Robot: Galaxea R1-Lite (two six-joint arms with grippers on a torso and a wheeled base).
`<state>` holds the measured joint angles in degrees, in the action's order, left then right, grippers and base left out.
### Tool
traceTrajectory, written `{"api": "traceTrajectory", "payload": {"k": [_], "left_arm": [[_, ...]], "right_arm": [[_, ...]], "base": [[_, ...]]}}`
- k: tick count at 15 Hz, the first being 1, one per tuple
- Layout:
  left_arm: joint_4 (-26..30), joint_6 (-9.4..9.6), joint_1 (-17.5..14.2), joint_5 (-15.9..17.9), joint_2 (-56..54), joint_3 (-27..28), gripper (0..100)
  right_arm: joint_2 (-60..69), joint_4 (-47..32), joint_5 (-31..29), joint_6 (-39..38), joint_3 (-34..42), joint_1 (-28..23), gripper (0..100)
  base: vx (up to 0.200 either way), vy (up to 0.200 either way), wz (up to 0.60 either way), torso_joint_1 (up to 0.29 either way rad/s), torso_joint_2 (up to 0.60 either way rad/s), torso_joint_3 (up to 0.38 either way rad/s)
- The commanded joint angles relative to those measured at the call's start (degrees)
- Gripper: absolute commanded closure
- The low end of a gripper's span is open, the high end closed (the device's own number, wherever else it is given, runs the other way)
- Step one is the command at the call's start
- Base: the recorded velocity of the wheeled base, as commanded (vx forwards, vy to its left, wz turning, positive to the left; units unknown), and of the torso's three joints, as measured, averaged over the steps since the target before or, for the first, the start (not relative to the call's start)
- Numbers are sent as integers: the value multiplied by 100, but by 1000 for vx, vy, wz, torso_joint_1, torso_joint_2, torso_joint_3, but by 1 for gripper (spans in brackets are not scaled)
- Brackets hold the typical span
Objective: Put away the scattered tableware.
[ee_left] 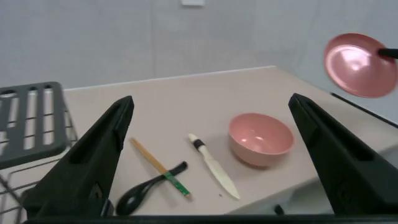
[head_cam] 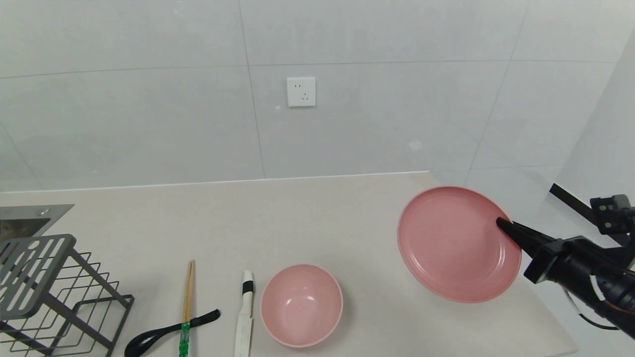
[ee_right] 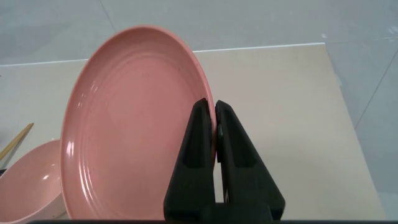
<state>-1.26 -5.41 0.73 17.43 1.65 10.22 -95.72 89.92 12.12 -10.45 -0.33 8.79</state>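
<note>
My right hand [head_cam: 500, 223] is clamped on the rim of the pink plate [head_cam: 446, 243], holding it tilted in the air over the right end of the tabletop [head_cam: 297, 218]; my left hand [ee_left: 211, 99] hangs with its fingers wide apart; on the tabletop sit the pink bowl [head_cam: 301, 303], the knife [head_cam: 245, 317] just left of it, the chopsticks [head_cam: 187, 302] (crossing the black spoon [head_cam: 163, 332]) and the wire rack [head_cam: 44, 292] at far left.

We've got the pale counter [head_cam: 307, 218] before us; at its left stands a dark wire rack [head_cam: 54, 292]; along the near edge, a black spoon [head_cam: 163, 331] crossed by chopsticks [head_cam: 187, 302]; a white knife [head_cam: 245, 317]; a pink bowl [head_cam: 301, 305] just beside it.
</note>
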Motion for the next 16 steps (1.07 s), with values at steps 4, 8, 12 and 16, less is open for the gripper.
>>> {"api": "traceTrajectory", "payload": {"k": [4,8,12,16], "left_arm": [[99,-65,94,498,1189,437,0],[-138,23,103,832,3070,648,0],[-894,14,955,832,4801,596,0],[-1527,-4,1113,753,6260,640,0]], "right_arm": [[-61,8,10,-19,-2,44,100],[-324,8,89,16,-222,466,100],[-940,8,89,25,-424,729,100],[-957,8,115,104,-741,712,100]], "base": [[0,0,0,0,0,0],[0,0,0,0,0,0],[0,0,0,0,0,0],[0,0,0,0,0,0]]}}
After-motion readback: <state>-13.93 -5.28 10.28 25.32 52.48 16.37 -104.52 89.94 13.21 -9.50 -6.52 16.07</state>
